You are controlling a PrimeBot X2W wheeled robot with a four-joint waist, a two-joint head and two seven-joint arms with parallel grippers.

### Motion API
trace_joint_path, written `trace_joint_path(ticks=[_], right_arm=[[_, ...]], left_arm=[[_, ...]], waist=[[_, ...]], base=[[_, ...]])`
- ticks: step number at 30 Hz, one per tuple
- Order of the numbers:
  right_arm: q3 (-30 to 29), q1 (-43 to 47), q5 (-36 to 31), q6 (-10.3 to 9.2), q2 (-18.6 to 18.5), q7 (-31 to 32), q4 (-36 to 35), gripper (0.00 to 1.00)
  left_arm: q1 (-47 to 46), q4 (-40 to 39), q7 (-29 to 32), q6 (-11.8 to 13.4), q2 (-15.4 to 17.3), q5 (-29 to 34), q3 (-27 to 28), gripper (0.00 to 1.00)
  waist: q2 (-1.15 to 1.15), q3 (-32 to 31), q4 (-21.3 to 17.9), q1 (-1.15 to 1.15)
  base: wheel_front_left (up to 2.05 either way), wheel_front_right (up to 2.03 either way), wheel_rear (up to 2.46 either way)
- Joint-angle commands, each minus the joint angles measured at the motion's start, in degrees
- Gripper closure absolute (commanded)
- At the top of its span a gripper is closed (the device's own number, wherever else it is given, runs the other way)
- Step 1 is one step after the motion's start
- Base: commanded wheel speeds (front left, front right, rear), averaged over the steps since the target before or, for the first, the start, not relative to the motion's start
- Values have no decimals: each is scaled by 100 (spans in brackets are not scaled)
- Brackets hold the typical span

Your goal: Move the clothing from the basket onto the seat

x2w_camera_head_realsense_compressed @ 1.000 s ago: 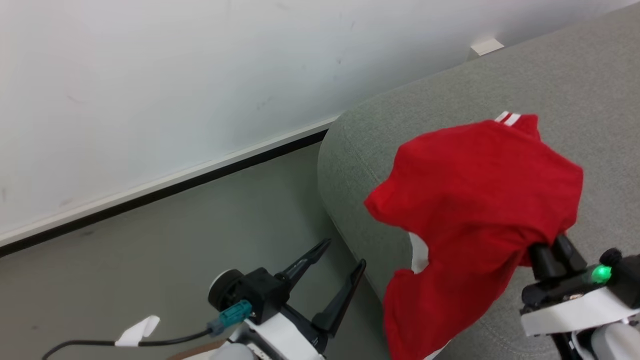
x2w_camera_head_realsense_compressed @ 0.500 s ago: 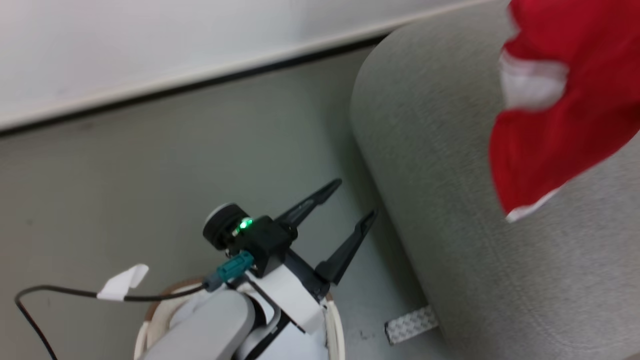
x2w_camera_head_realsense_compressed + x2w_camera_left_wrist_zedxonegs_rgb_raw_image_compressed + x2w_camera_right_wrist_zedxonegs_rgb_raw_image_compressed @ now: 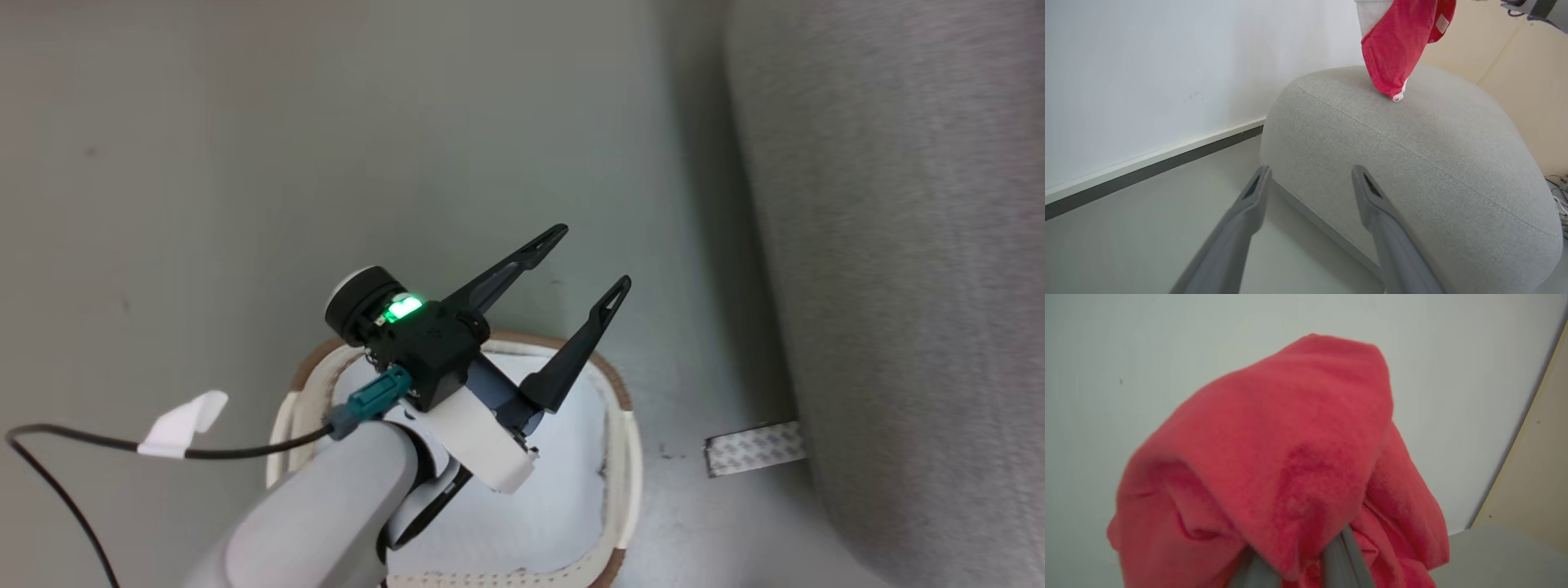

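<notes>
Right end effector [image 3: 1300, 559]: clenched on the clothing [image 3: 1290, 449], whose red folds drape over both fingers in the right wrist view.
Left end effector [image 3: 592, 257]: released and empty, fingers spread, hovering over the basket [image 3: 624, 457].
Clothing: in the left wrist view it hangs at 1 o'clock over the seat [image 3: 1412, 163]; I cannot tell if its white-edged lowest tip touches the top or sits just above it.
Change: the head camera has tipped down within the last second, so the red cloth has left its view and the basket has come in at 6 o'clock, with the seat at 3 o'clock. This is camera motion, not a drop.
Meaning: the basket's visible interior looks bare; the transfer seems nearly done, with lowering and letting go still ahead.
</notes>
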Motion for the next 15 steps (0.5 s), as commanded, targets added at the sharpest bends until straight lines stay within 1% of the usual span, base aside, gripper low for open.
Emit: trace_joint_path(ticks=[1,5,9,12,15], right_arm=[[114,-42,-87,-12,18,35,263,100],[395,129,-59,-13,87,400,1118,100],[750,438,152,-13,151,1006,1842,100],[1093,623,388,-13,192,1349,2045,100],[1374,696,538,-13,185,1443,2103,100]], left_arm=[[-60,36,-62,-8,5,37,12,0],[-100,127,-158,2,-19,6,41,0],[-114,227,-220,9,-32,-32,64,0],[-91,285,-252,39,4,-45,92,0],[-29,314,-270,47,38,-73,105,0]], waist=[[0,329,350,-2],[0,345,428,-2],[0,235,443,-2],[0,119,404,-2],[0,-38,334,-2]], base=[[0,0,0],[0,0,0],[0,0,0],[0,0,0],[0,0,0]])
